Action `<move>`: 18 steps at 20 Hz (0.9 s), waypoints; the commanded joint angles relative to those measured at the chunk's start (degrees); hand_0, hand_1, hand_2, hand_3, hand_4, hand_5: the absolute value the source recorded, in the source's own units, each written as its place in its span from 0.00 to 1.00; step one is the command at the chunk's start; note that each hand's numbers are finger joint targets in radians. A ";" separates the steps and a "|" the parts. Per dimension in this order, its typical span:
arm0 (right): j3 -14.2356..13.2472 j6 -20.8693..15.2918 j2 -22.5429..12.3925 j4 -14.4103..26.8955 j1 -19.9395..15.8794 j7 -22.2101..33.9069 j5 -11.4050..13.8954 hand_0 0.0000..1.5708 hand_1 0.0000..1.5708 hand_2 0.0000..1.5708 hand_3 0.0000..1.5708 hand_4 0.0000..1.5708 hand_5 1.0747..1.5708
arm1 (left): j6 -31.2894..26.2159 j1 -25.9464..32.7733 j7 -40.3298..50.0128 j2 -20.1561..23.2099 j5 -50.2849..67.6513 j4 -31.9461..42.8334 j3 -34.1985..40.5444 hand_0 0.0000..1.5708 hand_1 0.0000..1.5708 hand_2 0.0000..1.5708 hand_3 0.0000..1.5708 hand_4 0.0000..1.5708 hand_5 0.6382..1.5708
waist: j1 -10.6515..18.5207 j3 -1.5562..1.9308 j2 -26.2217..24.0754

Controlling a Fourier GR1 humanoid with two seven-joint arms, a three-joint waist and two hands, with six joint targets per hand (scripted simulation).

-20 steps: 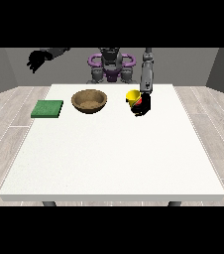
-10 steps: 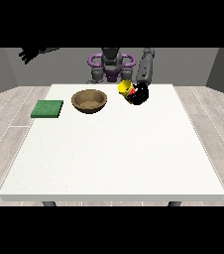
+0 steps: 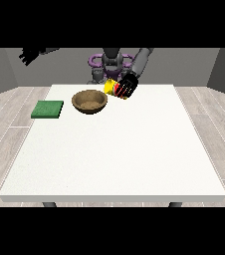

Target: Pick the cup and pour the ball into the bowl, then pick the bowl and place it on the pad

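A yellow cup (image 3: 111,87) hangs tilted on its side just right of the brown wooden bowl (image 3: 89,101), its mouth turned toward the bowl. The hand at the view's right (image 3: 127,85) has its black fingers curled round the cup, with a red patch showing between them. I cannot make out the ball. A green pad (image 3: 48,109) lies flat on the table left of the bowl. The hand at the view's left (image 3: 29,55) is raised high off the table at the far left, fingers spread.
The white table (image 3: 119,149) stretches wide toward the camera in front of the bowl. The robot's torso (image 3: 111,64) stands behind the far edge.
The hand at the view's right has lifted the cup, carried it left toward the bowl and tipped it over. The other hand has risen a little.
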 commanded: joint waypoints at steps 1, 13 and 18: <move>-2.56 2.17 -2.40 5.92 -0.04 -1.86 -0.60 0.00 0.00 0.00 0.05 0.44 0.98 | -0.22 -4.82 11.19 -1.87 -9.80 3.00 -6.15 0.87 0.87 1.00 1.00 0.93 0.96 | 1.92 -0.06 -0.98; 0.12 0.84 0.53 10.85 -2.58 -3.70 2.11 0.00 0.00 0.00 0.16 0.44 0.97 | -13.17 -17.60 36.76 -4.94 -31.40 9.04 -22.74 0.95 0.95 1.00 1.00 0.76 0.99 | 0.59 -0.11 -3.74; 2.06 0.32 1.65 12.49 -5.51 -3.18 3.13 0.00 0.00 0.00 0.19 0.45 0.97 | -23.08 -19.92 41.16 -4.96 -35.00 5.17 -28.81 0.47 0.47 1.00 1.00 0.64 1.00 | -0.90 -0.17 -3.45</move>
